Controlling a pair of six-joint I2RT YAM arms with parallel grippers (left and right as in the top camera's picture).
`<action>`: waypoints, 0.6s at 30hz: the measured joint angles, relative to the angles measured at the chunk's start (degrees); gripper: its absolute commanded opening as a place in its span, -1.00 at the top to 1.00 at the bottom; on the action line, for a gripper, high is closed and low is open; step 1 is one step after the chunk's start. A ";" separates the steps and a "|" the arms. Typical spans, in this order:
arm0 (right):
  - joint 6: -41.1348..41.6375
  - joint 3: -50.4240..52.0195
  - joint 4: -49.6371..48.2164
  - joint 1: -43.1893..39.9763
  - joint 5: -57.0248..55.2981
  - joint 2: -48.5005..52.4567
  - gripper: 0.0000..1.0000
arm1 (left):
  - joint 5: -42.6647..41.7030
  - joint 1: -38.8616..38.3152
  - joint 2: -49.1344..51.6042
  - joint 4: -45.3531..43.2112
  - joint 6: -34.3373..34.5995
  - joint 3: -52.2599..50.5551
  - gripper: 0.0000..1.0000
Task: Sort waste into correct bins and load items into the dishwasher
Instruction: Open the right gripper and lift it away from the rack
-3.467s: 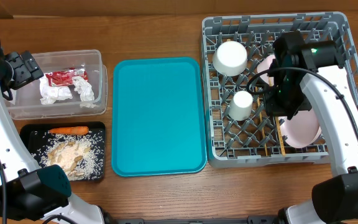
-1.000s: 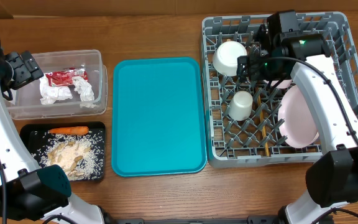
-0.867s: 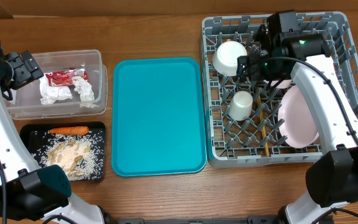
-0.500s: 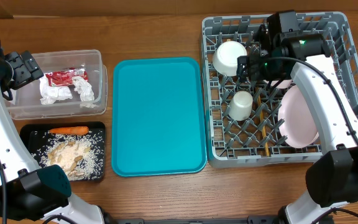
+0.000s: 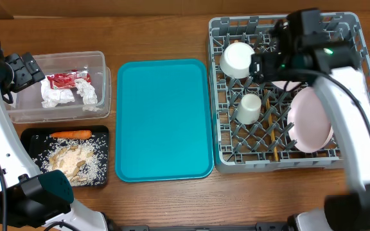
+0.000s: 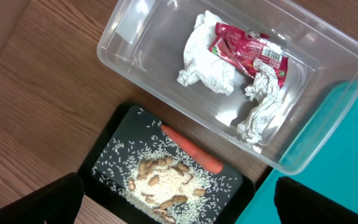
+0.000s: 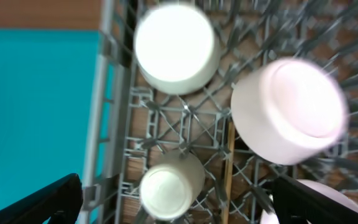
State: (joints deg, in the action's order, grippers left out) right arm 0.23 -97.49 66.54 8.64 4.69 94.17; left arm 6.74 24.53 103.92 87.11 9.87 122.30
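The grey dishwasher rack (image 5: 349, 25) holds two upturned white cups (image 5: 237, 59) (image 5: 249, 108), a pale pink plate (image 5: 310, 120) on edge and wooden chopsticks (image 5: 277, 131). My right gripper (image 5: 270, 64) hovers open over the rack's back left, holding nothing. Its wrist view shows both cups (image 7: 176, 46) (image 7: 169, 186), an upturned pink bowl (image 7: 288, 111) and a chopstick (image 7: 229, 165). My left gripper (image 5: 21, 70) stays open above the clear tub (image 5: 18, 114) with napkins (image 6: 204, 59) and the red wrapper (image 6: 250, 53). The black tray (image 6: 107, 155) has a carrot (image 6: 191, 150) and rice (image 6: 163, 180).
An empty teal serving tray (image 5: 166, 119) lies between the bins and the rack. Bare wooden tabletop (image 5: 166, 32) runs along the back and front edges. The black tray (image 5: 27, 135) sits just in front of the tub.
My right gripper left the pink plate at the rack's right and moved to the back left over the cups; in the last half second it shifted slightly right. The left arm is still.
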 measured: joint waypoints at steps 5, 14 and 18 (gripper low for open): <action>0.00 -0.02 -0.24 0.00 -0.02 -11.96 -1.00 | 0.00 0.00 0.00 0.00 0.00 0.00 -1.00; -0.09 -0.11 -0.22 0.00 -1.16 -25.77 -1.00 | 0.00 0.00 0.00 0.02 0.00 0.00 -1.00; -0.20 -0.13 0.24 0.00 -1.29 -30.69 -1.00 | 0.00 0.00 0.00 0.02 0.00 0.00 -0.99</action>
State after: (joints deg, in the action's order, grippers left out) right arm 0.03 -97.62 66.78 8.64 3.40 63.48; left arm 6.74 24.53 103.92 87.13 9.87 122.30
